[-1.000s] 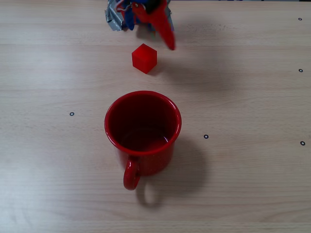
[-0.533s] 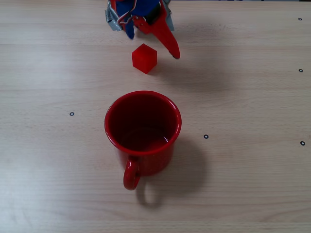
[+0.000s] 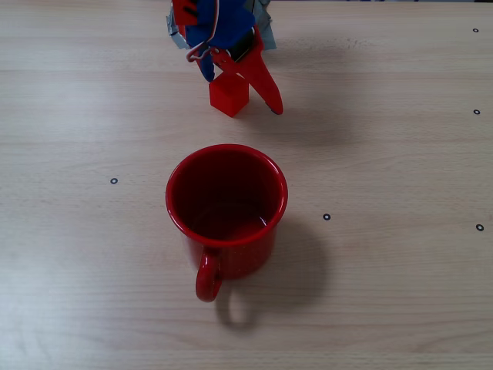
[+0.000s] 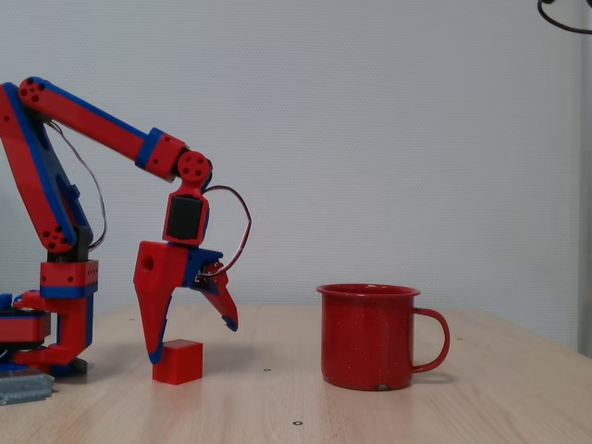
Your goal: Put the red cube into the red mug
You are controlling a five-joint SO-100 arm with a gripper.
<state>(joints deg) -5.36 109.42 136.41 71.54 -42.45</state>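
The red cube (image 3: 229, 95) rests on the wooden table a short way beyond the red mug (image 3: 226, 208), whose handle points toward the near edge. From the side, the cube (image 4: 178, 361) stands left of the mug (image 4: 368, 338), well apart from it. My gripper (image 3: 242, 92) hangs open over the cube. Its long red finger (image 4: 153, 314) reaches down beside the cube's left side, and the shorter red finger (image 4: 225, 314) is raised out past the cube's right. Nothing is gripped. The mug is empty inside.
The arm's base (image 4: 42, 338) stands at the table's far end, with silver tape (image 3: 179, 32) under it. Small black dot marks (image 3: 326, 216) are scattered on the wood. A white wall is behind the table.
The gripper has moved from behind the cube down over it, the red finger swinging past the cube's side. Cube and mug have stayed in place.
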